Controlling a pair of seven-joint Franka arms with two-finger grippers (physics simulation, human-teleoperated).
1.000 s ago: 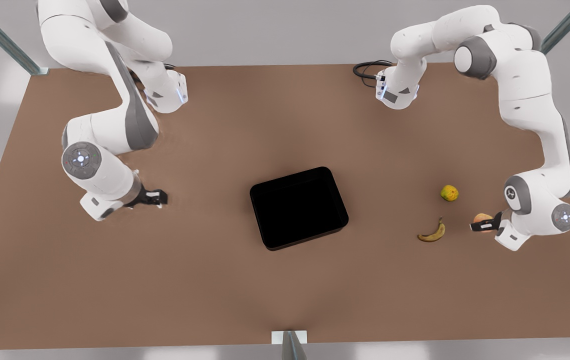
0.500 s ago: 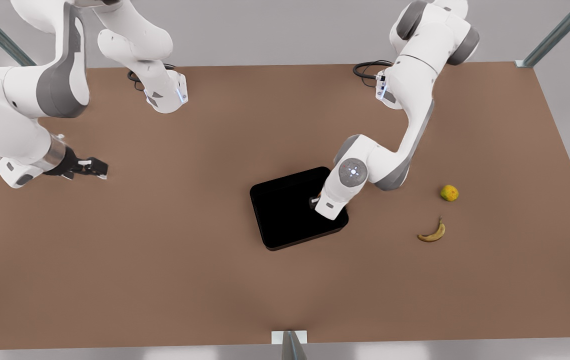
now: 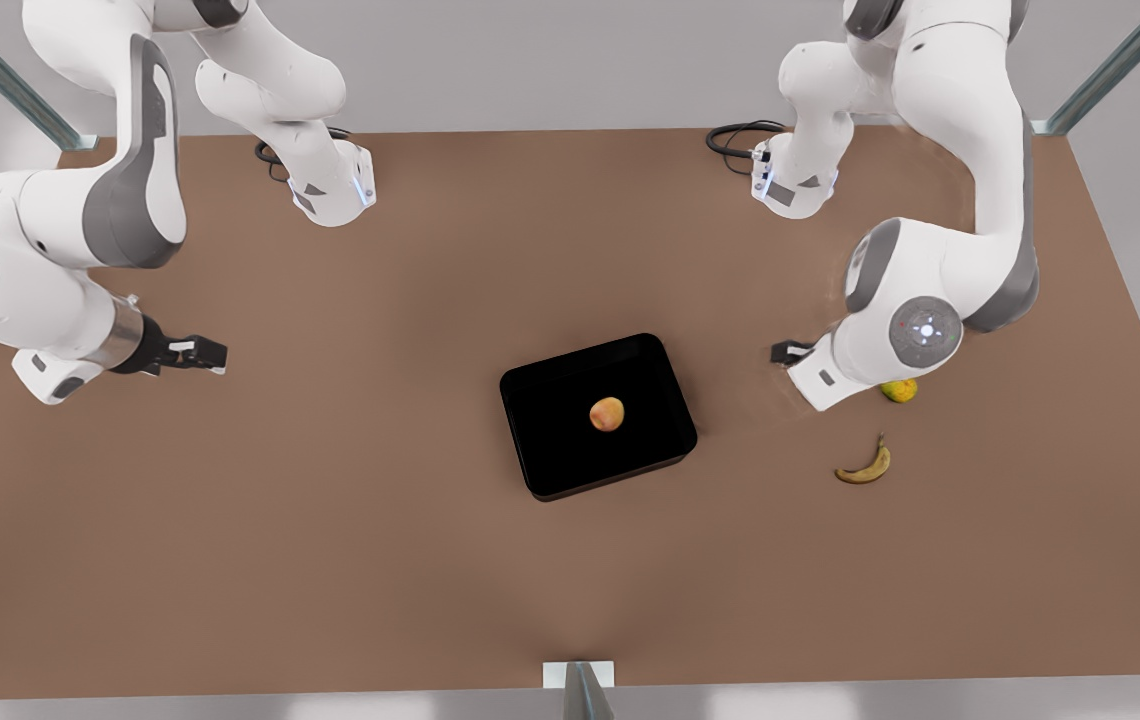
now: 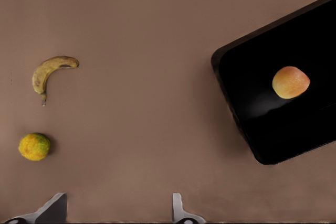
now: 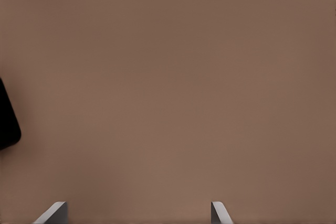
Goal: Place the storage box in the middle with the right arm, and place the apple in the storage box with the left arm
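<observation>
Glossy black, the storage box (image 3: pixel 598 417) lies near the middle of the brown desk (image 3: pixel 350 520), skewed, its long axis running across the front view and rising a little toward that view's right. The apple (image 3: pixel 607 413) rests inside it, about centred on the floor, red-orange with a yellow blush, free of both my grippers.

My left gripper (image 3: pixel 788 352) hangs on the front view's right, between the box and the small yellow-green fruit (image 3: pixel 898 390), well apart from the apple. In the left wrist view its fingers (image 4: pixel 179 212) stand wide apart with nothing between them. A brown-speckled banana (image 3: pixel 866 465) lies just beside that fruit.

My right gripper (image 3: pixel 202 352) waits far to the front view's left over bare desk, fingers (image 5: pixel 219 214) spread wide and holding nothing; a corner of the box shows in its wrist view.

Pale grey wall and slanted metal struts (image 3: pixel 0 80) frame the desk's far corners
</observation>
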